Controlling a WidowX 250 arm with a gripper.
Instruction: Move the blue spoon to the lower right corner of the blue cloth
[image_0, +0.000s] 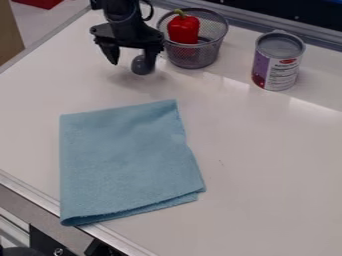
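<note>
"Where's the hand (131, 64)?"

"Toward the far left of the desk (267, 165), hanging down over it. Its two fingers (111, 52) stand wide apart."

"And the spoon (141, 65)?"

"Right there by the fingertips. I see a rounded, dark blue-grey bowl, close against the finger on the picture's right (the handle I can't make out, it's lost behind the black parts). Whether that finger touches it, I can't tell."

"Is it on the cloth (123, 160)?"

"No, well apart from it, farther back. The light blue cloth lies nearer to us, folded, with its lower left corner at the metal edge (110, 237) of the desk. The lower right corner shows two layers, the under one peeking out."

"What else is there?"

"A mesh basket (194, 59), just beside the hand on the picture's right, with a red pepper (184, 30) in it, green stem up. Farther right, a can (275, 70) standing upright, its label purple and white."

"Is the basket touching the hand?"

"They overlap in this view, so I can't say. The can stands apart from both."
</note>
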